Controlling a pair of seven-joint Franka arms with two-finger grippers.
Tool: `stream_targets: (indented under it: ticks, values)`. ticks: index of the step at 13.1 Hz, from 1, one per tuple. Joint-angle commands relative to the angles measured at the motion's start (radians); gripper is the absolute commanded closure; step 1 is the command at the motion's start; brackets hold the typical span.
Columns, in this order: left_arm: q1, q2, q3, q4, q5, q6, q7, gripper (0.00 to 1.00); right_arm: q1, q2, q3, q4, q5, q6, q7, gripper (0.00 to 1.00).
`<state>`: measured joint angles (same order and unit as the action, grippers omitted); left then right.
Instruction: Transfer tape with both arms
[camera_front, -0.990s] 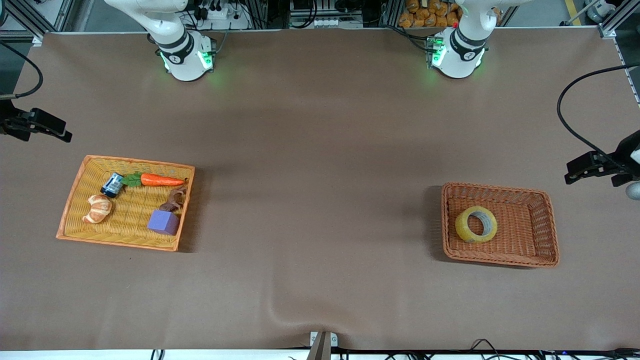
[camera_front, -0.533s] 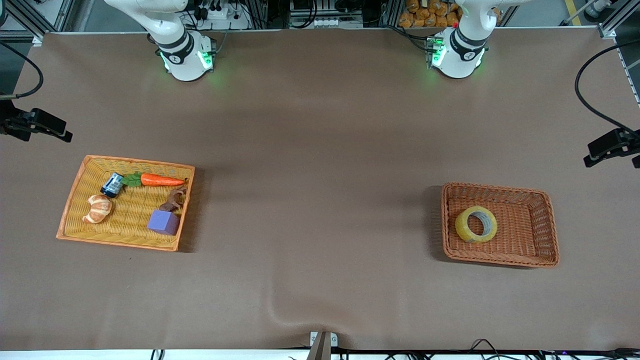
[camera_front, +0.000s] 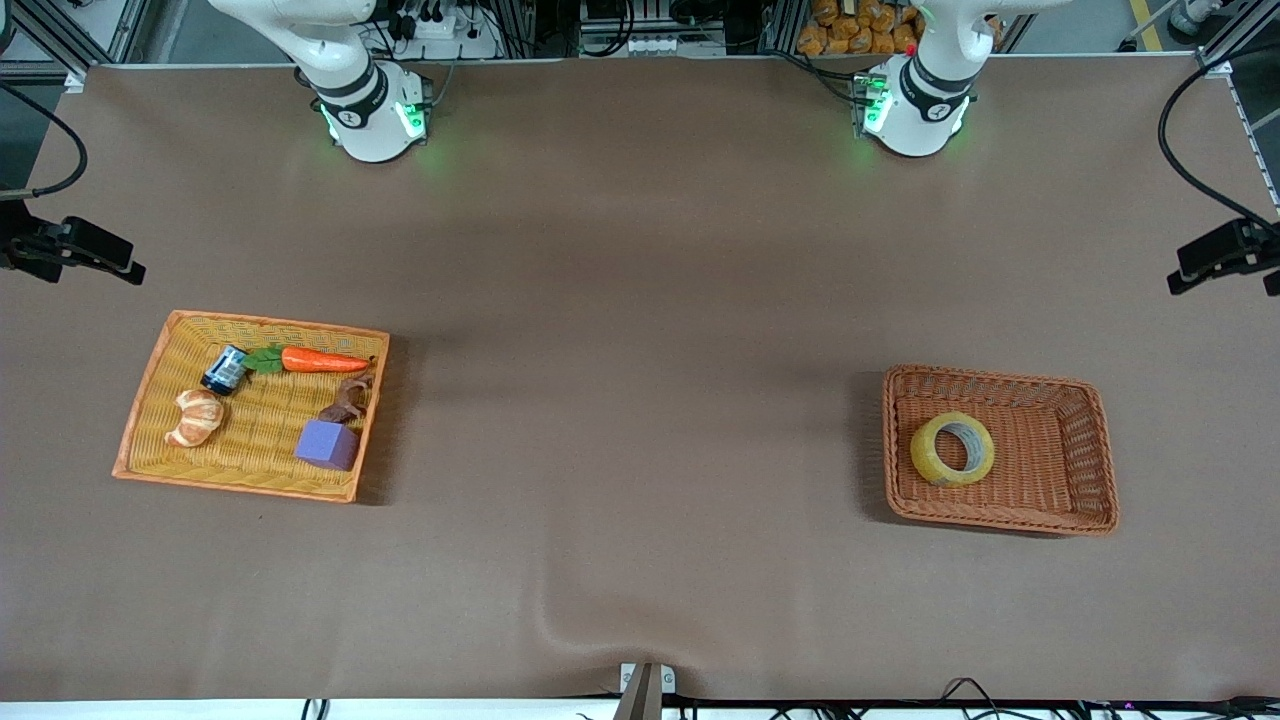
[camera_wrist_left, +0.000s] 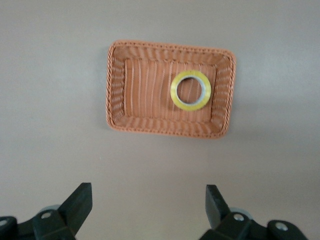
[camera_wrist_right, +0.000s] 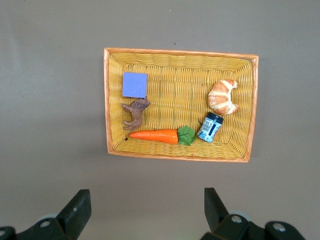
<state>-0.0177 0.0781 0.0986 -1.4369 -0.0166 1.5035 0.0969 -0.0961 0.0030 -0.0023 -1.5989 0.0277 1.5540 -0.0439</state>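
Lying flat in the brown basket (camera_front: 1090, 395) toward the left arm's end of the table, the tape (camera_front: 952, 448) sits close to the basket wall that faces the table's middle, its grey core showing through the hole. The left gripper (camera_wrist_left: 148, 210) hangs high in the air with the basket in its wrist view, fingers spread wide and holding nothing; the right gripper (camera_wrist_right: 147, 210) hangs the same way, also spread and empty, looking down on the yellow basket (camera_front: 150, 395) at the right arm's end, which holds a carrot (camera_front: 322, 361), a croissant (camera_front: 195, 417), a purple cube (camera_front: 327, 444), a small jar (camera_front: 224, 369) and a brown figure (camera_front: 346, 399). The roll looks light and stiff, likely with a smooth, somewhat slippery outer face. A sound hold would probably put one finger down through the hole and one outside, pinching the ring's wall on the side away from the basket wall.
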Motion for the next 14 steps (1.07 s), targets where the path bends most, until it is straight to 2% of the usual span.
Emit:
stream_targets:
  ticks: [1, 8, 14]
  values:
    - [-0.018, -0.064, 0.021, -0.073, -0.023, -0.006, -0.002, 0.00, 0.006, -0.024, 0.001, -0.024, -0.006, 0.006, 0.018, 0.00]
    - [-0.025, -0.141, 0.021, -0.126, -0.022, -0.019, -0.002, 0.00, 0.006, -0.024, 0.001, -0.024, -0.006, 0.006, 0.018, 0.00]
    - [-0.024, -0.152, 0.038, -0.129, -0.023, -0.054, -0.016, 0.00, 0.006, -0.024, 0.001, -0.024, -0.005, 0.005, 0.019, 0.00]
